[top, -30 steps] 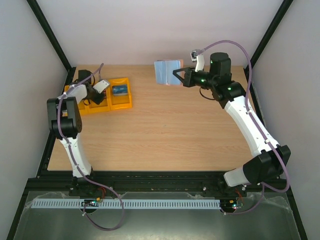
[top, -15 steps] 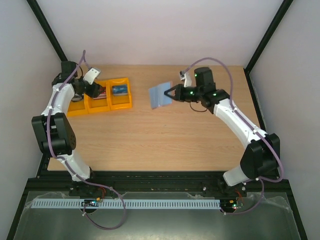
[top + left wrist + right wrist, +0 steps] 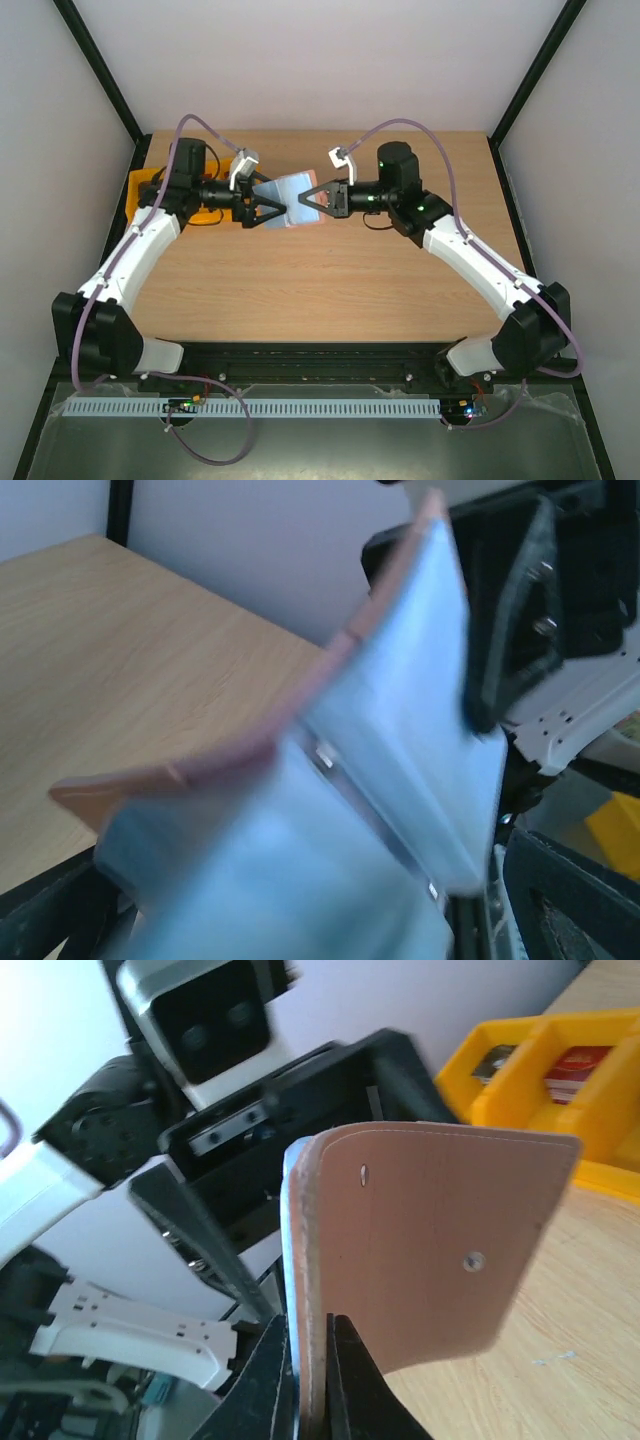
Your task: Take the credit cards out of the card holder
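Observation:
The card holder [image 3: 286,190] hangs above the middle of the table, pale blue-grey face toward the left arm and tan-brown back [image 3: 430,1240] toward the right wrist camera. My right gripper [image 3: 299,206] is shut on its right edge. My left gripper [image 3: 266,211] is open, with its fingers spread on either side of the holder's left end. In the left wrist view the blue face [image 3: 400,730] with its pinkish rim fills the frame, blurred. I cannot make out any card in its pockets. A dark grey credit card [image 3: 495,1060] and a red one [image 3: 580,1065] lie in the yellow tray.
The yellow three-compartment tray [image 3: 138,183] stands at the back left of the table, mostly hidden under my left arm. Black frame posts rise at the back corners. Both arms reach inward and meet over the table's middle.
My left arm swung from the yellow tray to the table's middle and its gripper opened wide. My right arm carried the card holder leftward and nearer, meeting the left gripper.

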`<state>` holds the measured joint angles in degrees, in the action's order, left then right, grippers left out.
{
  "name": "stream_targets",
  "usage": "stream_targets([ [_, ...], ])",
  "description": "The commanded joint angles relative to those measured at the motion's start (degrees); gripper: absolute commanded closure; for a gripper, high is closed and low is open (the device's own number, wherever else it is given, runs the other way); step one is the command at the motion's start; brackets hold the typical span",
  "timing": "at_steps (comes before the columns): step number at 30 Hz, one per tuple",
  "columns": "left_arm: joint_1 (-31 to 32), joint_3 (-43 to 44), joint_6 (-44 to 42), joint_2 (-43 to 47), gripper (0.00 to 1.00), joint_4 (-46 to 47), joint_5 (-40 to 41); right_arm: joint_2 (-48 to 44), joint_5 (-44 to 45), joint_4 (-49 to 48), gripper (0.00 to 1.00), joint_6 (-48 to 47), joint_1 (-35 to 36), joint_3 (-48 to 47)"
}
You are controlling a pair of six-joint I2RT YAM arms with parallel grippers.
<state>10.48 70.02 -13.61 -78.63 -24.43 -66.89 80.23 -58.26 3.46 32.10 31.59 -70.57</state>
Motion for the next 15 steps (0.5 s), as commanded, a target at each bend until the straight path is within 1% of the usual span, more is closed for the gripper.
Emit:
stream_targets([
  [1, 3.7, -3.0, 18.7, -0.1, 0.0, 19.8, -3.5, -1.3, -2.8, -4.2, 0.95, -4.4, 1.9, -1.7],
  [2, 5.2, -3.4, 19.6, 0.7, 0.0, 23.6, -2.9, -1.0, -2.3, -4.1, 0.95, -4.6, 2.1, -1.9],
  [3, 6.5, -3.8, 19.5, 1.4, 0.0, 24.7, -1.8, -0.6, -2.3, -4.0, 0.94, -4.7, 2.3, -2.4],
  [4, 7.3, -4.1, 19.3, 1.7, 0.03, 25.1, -0.8, -0.4, -2.5, -3.8, 0.93, -5.0, 2.5, -2.9],
  [5, 7.6, -4.5, 19.4, 1.9, 0.16, 25.5, -0.6, -0.3, -3.0, -3.7, 0.92, -5.3, 2.7, -3.5],
  [6, 7.6, -4.7, 19.5, 1.9, 0.37, 25.6, -0.9, -0.5, -3.4, -3.7, 0.89, -5.6, 2.8, -3.8],
  [8, 7.0, -4.8, 17.2, 2.5, 0.88, 23.4, -1.2, -1.7, -3.6, -3.0, 0.79, -7.5, 2.7, -4.4],
  [9, 6.6, -4.7, 15.8, 3.0, 0.96, 22.1, -1.0, -2.4, -3.7, -2.4, 0.75, -8.7, 2.5, -4.5],
  [11, 5.3, -4.9, 13.8, 3.8, 0.97, 21.2, -3.3, -3.9, -3.3, -0.8, 0.67, -10.4, 1.3, -4.3],
  [14, 3.9, -5.0, 12.2, 4.5, 0.97, 21.5, -6.6, -5.1, -0.3, 5.8, 0.66, -14.4, -0.7, -5.0],
  [15, 3.9, -4.8, 9.7, 4.7, 0.97, 20.3, -7.7, -4.9, 1.4, 9.2, 0.67, -16.8, -0.7, -6.0],
])
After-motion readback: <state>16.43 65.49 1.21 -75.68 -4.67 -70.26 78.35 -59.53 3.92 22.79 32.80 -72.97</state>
